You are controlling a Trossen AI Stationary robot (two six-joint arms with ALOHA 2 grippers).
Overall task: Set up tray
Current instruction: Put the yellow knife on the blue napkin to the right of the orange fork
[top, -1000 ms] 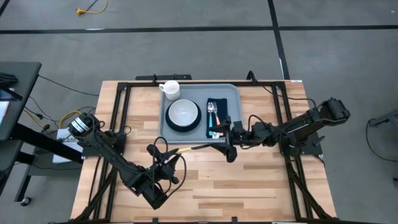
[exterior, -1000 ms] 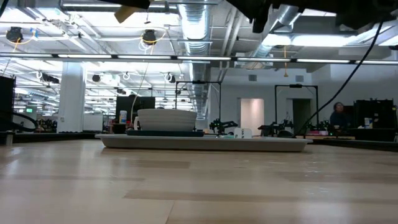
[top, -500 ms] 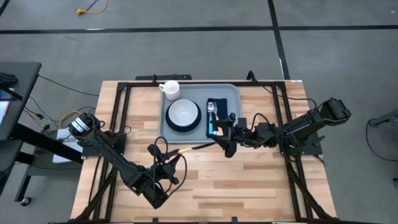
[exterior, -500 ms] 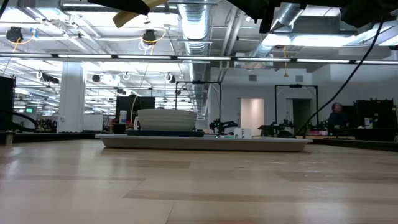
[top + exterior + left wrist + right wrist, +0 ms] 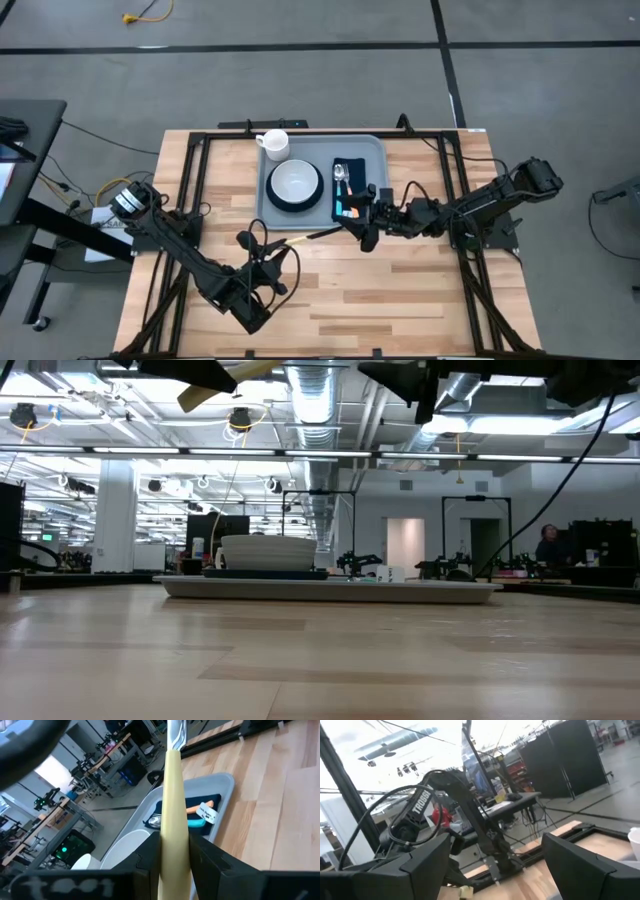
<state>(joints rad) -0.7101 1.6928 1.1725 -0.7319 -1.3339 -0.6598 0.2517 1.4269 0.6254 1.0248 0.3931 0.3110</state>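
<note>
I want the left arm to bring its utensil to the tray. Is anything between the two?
Yes. The left gripper holds a cream-handled utensil pointing toward the tray. The right gripper, jaws open, hangs at the tray's near right corner, just past the utensil's tip, by the napkin.

One tray [image 5: 377, 148]; one bowl [image 5: 295, 181]; perhaps one mug [image 5: 274, 144]

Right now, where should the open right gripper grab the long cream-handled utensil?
Probably the bare stretch of the long cream-handled utensil beyond the left gripper, coming from the right arm's side: the left gripper covers its other end, and it points toward the right gripper.
</note>
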